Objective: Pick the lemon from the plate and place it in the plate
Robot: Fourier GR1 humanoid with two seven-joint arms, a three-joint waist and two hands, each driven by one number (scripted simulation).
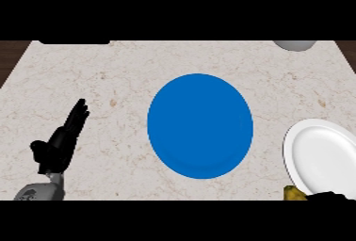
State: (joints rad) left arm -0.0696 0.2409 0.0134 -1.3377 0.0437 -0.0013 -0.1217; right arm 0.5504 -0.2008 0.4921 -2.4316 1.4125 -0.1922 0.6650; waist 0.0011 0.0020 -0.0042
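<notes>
In the head view, the lemon is showing only as a small yellow patch at the lower right, just beside the near rim of the white plate and right against the right hand, which is barely entering at the bottom edge. The blue plate is sitting mid-counter, well apart to the left, and looks to be where the fruit is going.

To do this step well, the right hand should be carrying the lemon up and leftward over the white rim, keeping it high enough to pass the blue plate's edge, then lowering it near the middle so it is not rolling off (a round fruit will wander on a shallow dish).

Of the right hand so little is showing that I cannot tell whether it is closing on the lemon or only touching it. The left hand is resting at the left, fingers straight and released, holding nothing.
</notes>
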